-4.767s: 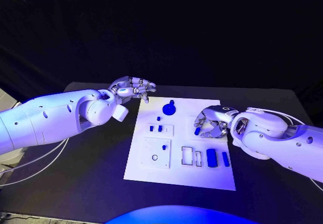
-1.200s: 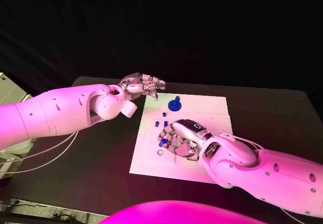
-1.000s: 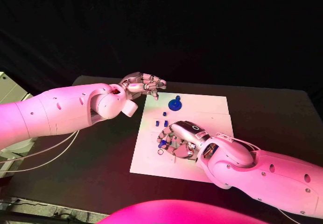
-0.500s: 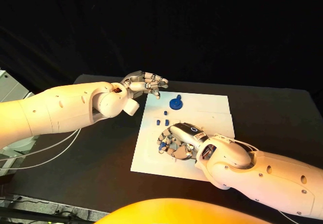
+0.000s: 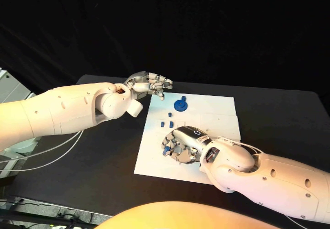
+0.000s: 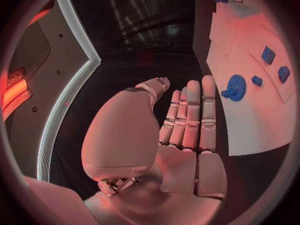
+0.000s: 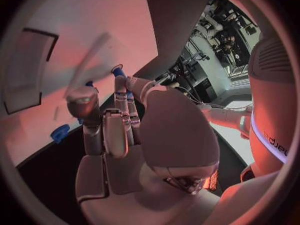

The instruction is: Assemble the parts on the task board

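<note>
The white task board (image 5: 213, 107) lies mid-table. My right hand (image 5: 182, 143) hovers over its middle left, fingers curled down, pinching a small blue part (image 5: 166, 150) at the fingertips well above the board surface. The right wrist view shows that blue part (image 7: 117, 71) at the fingertips above the board (image 7: 81, 25). My left hand (image 5: 148, 84) hangs off the board's far left corner with its fingers (image 6: 190, 115) straight and nothing in them. A round blue part (image 5: 180, 105) and three small blue pieces (image 5: 170, 115) rest on the board's far half.
Black table (image 5: 103, 157) surrounds the board, with open room at the right and front left. White cables (image 5: 41, 152) trail off the table's left side. The left wrist view shows the round blue part (image 6: 235, 87) and small pieces (image 6: 268, 55) on the board (image 6: 250, 120).
My right hand has crossed from the board's right edge to its middle left, carrying the blue part; in the last second it has barely shifted. The left hand has stayed put.
</note>
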`<action>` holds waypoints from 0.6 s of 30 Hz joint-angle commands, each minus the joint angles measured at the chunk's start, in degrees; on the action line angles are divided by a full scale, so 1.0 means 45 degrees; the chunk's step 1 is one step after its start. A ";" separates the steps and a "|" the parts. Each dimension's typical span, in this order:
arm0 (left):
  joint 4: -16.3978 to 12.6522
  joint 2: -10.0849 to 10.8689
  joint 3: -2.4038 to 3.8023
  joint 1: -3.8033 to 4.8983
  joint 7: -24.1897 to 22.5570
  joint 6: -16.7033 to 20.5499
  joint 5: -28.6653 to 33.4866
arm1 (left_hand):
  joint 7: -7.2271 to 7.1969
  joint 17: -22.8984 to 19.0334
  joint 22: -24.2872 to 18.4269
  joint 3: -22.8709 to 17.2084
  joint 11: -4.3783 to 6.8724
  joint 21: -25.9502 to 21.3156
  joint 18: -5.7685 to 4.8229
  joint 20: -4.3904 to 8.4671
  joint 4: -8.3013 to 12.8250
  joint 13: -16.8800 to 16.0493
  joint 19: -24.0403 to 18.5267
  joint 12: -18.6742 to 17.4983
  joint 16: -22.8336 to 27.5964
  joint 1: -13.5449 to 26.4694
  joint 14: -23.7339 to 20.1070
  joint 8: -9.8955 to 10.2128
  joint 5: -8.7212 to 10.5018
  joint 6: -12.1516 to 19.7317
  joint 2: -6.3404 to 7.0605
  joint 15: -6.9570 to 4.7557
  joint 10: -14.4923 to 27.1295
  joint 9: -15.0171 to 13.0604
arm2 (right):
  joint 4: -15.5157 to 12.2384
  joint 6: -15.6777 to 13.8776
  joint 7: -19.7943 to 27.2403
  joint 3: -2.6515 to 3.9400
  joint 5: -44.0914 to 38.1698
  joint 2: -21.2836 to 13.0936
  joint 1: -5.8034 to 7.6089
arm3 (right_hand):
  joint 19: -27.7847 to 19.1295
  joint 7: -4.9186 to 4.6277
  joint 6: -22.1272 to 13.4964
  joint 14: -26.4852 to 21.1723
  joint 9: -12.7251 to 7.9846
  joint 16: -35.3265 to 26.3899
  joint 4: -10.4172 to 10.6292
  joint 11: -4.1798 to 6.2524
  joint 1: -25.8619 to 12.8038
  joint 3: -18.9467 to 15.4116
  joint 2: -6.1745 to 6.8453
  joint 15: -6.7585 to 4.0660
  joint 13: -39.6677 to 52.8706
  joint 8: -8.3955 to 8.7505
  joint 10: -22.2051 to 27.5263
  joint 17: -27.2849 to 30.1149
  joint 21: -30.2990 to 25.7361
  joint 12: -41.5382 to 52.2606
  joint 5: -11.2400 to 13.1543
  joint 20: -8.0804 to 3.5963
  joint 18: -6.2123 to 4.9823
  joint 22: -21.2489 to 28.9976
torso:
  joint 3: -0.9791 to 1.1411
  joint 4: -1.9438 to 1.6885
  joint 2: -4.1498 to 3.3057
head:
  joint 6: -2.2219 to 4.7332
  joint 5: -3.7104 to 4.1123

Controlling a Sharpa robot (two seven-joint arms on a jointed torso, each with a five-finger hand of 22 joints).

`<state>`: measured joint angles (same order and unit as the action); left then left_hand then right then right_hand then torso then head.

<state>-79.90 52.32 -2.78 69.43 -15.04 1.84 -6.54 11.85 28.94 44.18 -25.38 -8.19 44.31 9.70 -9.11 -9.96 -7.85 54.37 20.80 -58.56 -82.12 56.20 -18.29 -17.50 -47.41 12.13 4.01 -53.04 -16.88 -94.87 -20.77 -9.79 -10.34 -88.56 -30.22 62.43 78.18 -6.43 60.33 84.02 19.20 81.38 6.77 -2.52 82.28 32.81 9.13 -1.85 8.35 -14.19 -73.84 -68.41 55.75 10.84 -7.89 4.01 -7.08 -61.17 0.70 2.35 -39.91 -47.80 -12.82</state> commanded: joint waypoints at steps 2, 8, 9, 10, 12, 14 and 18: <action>-0.0017 -0.0027 0.0011 0.0004 -0.0117 -0.0157 0.0017 | -0.0029 0.0022 0.0018 0.0059 -0.0025 0.0070 0.0173 -0.0060 -0.0042 0.0008 -0.0019 -0.0058 -0.0004 -0.0100 -0.0035 0.0011 0.0032 0.0052 0.0010 0.0021 0.0096 0.0013 | 0.0062 0.0353 -0.0095 -0.0030 -0.0302 0.0054 -0.0029 | -0.0056 -0.0024 0.0076 0.0438 0.1563 -0.0008 -0.0024 0.0031 0.0097 0.0039 -0.0051 -0.0036 -0.0006 -0.0436 0.0010 0.0002 -0.0042 -0.0088 -0.0027 -0.0059 0.0050 -0.0009 | 0.0006 0.0001 -0.0005 | 0.0006 -0.0023; -0.0017 -0.0022 0.0011 0.0004 -0.0110 -0.0164 0.0017 | -0.0029 0.0022 0.0018 0.0059 -0.0025 0.0070 0.0173 -0.0060 -0.0042 0.0008 -0.0019 -0.0058 -0.0004 -0.0100 -0.0035 0.0011 0.0032 0.0052 0.0010 0.0021 0.0096 0.0013 | 0.0126 0.0398 -0.0141 -0.0058 -0.0396 0.0103 -0.0050 | -0.0056 -0.0024 0.0076 0.0438 0.1563 -0.0008 -0.0024 0.0031 0.0097 0.0039 -0.0051 -0.0036 -0.0006 -0.0436 0.0010 0.0002 -0.0042 -0.0088 -0.0027 -0.0059 0.0050 -0.0009 | 0.0000 -0.0005 -0.0008 | -0.0011 -0.0036; -0.0016 -0.0021 0.0011 0.0004 -0.0107 -0.0168 0.0017 | -0.0029 0.0022 0.0018 0.0059 -0.0025 0.0070 0.0173 -0.0060 -0.0042 0.0008 -0.0019 -0.0058 -0.0004 -0.0100 -0.0035 0.0011 0.0032 0.0052 0.0010 0.0021 0.0096 0.0013 | 0.0137 0.0411 -0.0153 -0.0061 -0.0415 0.0108 -0.0052 | -0.0056 -0.0024 0.0076 0.0438 0.1563 -0.0008 -0.0024 0.0031 0.0097 0.0039 -0.0051 -0.0036 -0.0006 -0.0436 0.0010 0.0002 -0.0042 -0.0088 -0.0027 -0.0059 0.0050 -0.0009 | 0.0000 -0.0001 -0.0007 | -0.0016 -0.0042; -0.0015 -0.0021 0.0011 0.0004 -0.0105 -0.0171 0.0017 | -0.0029 0.0022 0.0018 0.0059 -0.0025 0.0070 0.0173 -0.0060 -0.0042 0.0008 -0.0019 -0.0058 -0.0004 -0.0100 -0.0035 0.0011 0.0032 0.0052 0.0010 0.0021 0.0096 0.0013 | 0.0147 0.0427 -0.0166 -0.0063 -0.0433 0.0113 -0.0054 | -0.0056 -0.0024 0.0076 0.0438 0.1563 -0.0008 -0.0024 0.0031 0.0097 0.0039 -0.0051 -0.0036 -0.0006 -0.0436 0.0010 0.0002 -0.0042 -0.0088 -0.0027 -0.0059 0.0050 -0.0009 | -0.0001 0.0002 -0.0005 | -0.0020 -0.0046; -0.0017 -0.0018 0.0011 0.0004 -0.0100 -0.0176 0.0017 | -0.0029 0.0022 0.0018 0.0059 -0.0025 0.0070 0.0173 -0.0060 -0.0042 0.0008 -0.0019 -0.0058 -0.0004 -0.0100 -0.0035 0.0011 0.0032 0.0052 0.0010 0.0021 0.0096 0.0013 | 0.0163 0.0475 -0.0194 -0.0066 -0.0474 0.0119 -0.0057 | -0.0056 -0.0024 0.0076 0.0438 0.1563 -0.0008 -0.0024 0.0031 0.0097 0.0039 -0.0051 -0.0036 -0.0006 -0.0436 0.0010 0.0002 -0.0042 -0.0088 -0.0027 -0.0059 0.0050 -0.0009 | -0.0001 0.0004 0.0000 | -0.0023 -0.0044; -0.0015 -0.0018 0.0011 0.0004 -0.0096 -0.0180 0.0017 | -0.0029 0.0022 0.0018 0.0059 -0.0025 0.0070 0.0173 -0.0060 -0.0042 0.0008 -0.0019 -0.0058 -0.0004 -0.0100 -0.0035 0.0011 0.0032 0.0052 0.0010 0.0021 0.0096 0.0013 | 0.0176 0.0515 -0.0227 -0.0069 -0.0510 0.0123 -0.0059 | -0.0056 -0.0024 0.0076 0.0438 0.1563 -0.0008 -0.0024 0.0031 0.0097 0.0039 -0.0051 -0.0036 -0.0006 -0.0436 0.0010 0.0002 -0.0042 -0.0088 -0.0027 -0.0059 0.0050 -0.0009 | -0.0003 0.0003 -0.0003 | -0.0023 -0.0039; -0.0017 -0.0014 0.0011 0.0004 -0.0088 -0.0187 0.0017 | -0.0029 0.0022 0.0018 0.0059 -0.0025 0.0070 0.0173 -0.0060 -0.0042 0.0008 -0.0019 -0.0058 -0.0004 -0.0100 -0.0035 0.0011 0.0032 0.0052 0.0010 0.0021 0.0096 0.0013 | 0.0191 0.0653 -0.0303 -0.0073 -0.0580 0.0128 -0.0061 | -0.0069 -0.0027 0.0069 0.0438 0.1584 -0.0009 -0.0046 0.0029 0.0082 0.0061 -0.0057 -0.0033 -0.0002 -0.0445 0.0001 0.0003 -0.0064 -0.0102 -0.0003 -0.0056 0.0046 0.0001 | -0.0003 0.0001 -0.0006 | -0.0025 -0.0036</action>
<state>-79.89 52.34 -2.78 69.43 -15.00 1.83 -6.54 11.85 28.98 44.17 -25.38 -8.19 44.31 9.70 -9.11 -9.96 -7.85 54.37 20.80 -58.56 -82.12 56.20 -18.29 -17.50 -47.41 12.13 4.01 -53.04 -16.89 -94.43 -20.15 -9.83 -10.47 -89.92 -29.55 62.36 78.18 -6.45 60.30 84.02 19.29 81.38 6.78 -2.60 82.36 32.80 9.06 -1.85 8.39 -14.22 -73.92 -68.42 55.75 10.64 -7.90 4.01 -7.08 -61.17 0.70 2.35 -39.93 -47.90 -13.01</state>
